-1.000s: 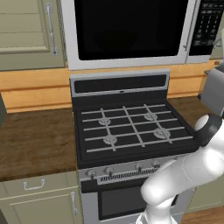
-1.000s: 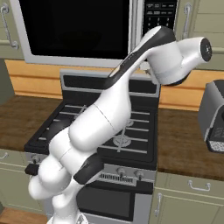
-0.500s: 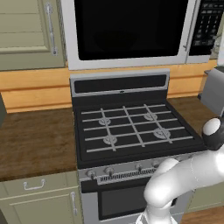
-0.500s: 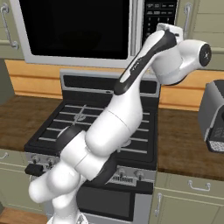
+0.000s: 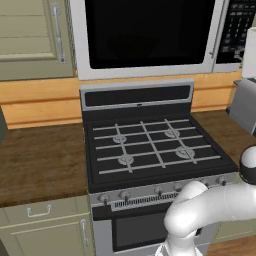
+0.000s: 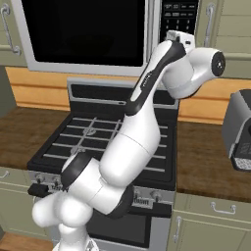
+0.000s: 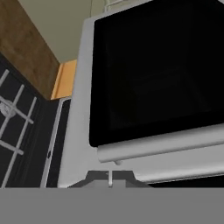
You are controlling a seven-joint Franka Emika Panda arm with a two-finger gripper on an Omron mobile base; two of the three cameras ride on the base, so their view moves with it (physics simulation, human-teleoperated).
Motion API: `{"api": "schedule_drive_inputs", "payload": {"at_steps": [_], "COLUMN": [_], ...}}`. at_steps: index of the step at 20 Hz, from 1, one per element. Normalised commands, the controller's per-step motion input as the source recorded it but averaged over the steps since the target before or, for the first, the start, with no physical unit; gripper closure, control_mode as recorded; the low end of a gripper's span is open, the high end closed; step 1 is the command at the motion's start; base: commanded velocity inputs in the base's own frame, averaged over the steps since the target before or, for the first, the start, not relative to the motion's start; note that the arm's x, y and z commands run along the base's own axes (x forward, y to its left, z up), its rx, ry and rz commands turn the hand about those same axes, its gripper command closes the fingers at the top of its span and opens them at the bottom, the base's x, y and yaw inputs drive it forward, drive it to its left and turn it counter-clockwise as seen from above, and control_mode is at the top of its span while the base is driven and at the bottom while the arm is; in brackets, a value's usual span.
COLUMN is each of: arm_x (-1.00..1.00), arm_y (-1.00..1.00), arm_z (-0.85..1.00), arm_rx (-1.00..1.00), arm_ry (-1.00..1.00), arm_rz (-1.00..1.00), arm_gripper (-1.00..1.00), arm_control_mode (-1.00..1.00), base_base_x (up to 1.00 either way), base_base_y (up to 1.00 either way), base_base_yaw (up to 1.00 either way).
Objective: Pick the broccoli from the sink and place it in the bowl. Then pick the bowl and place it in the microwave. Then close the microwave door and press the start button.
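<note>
The microwave (image 5: 150, 70) hangs above the stove, and the microwave door (image 5: 147, 32) with its black window is closed. Its black keypad panel (image 6: 179, 14) sits at the right. My gripper (image 6: 177, 35) is raised just below that keypad, close to the microwave's front. In the hand view the door window (image 7: 157, 65) and its long silver handle (image 7: 175, 142) loom near, and my gripper (image 7: 110, 177) is shut with nothing between the tips. The broccoli, the bowl and the sink are out of view.
A black gas stove (image 5: 150, 145) stands under the microwave, with wooden counter (image 5: 40, 160) on both sides. A grey coffee machine sits on the right counter. Green cabinet doors (image 5: 30, 40) flank the microwave.
The arm's elbow has sunk lower and the hand has swung in toward the keypad side of the microwave. The door stays closed.
</note>
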Motion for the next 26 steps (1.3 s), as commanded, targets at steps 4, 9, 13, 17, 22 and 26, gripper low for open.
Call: {"api": "schedule_drive_inputs", "payload": {"at_steps": [4,9,13,17,22,26], "arm_x": [0.14,0.23,0.25,0.25,0.22,0.12], "arm_y": [-0.03,0.0,0.0,-0.21,-0.48,-0.16], "arm_z": [-0.03,0.0,-0.06,-0.12,0.0,0.09], "arm_rx": [0.0,0.0,0.0,0.0,0.07,0.06], "arm_ry": [-0.18,-0.22,-0.17,-0.11,-0.09,-0.02], "arm_rz": [-0.12,-0.11,-0.09,-0.07,-0.08,-0.09], "arm_gripper": [1.0,1.0,1.0,1.0,1.0,1.0], "arm_control_mode": [-1.0,-1.0,-1.0,-1.0,-1.0,-1.0], "base_base_x": [0.0,0.0,0.0,0.0,0.0,0.0], "base_base_y": [0.0,0.0,0.0,0.0,0.0,0.0], "base_base_yaw": [0.0,0.0,0.0,0.0,0.0,0.0]}}
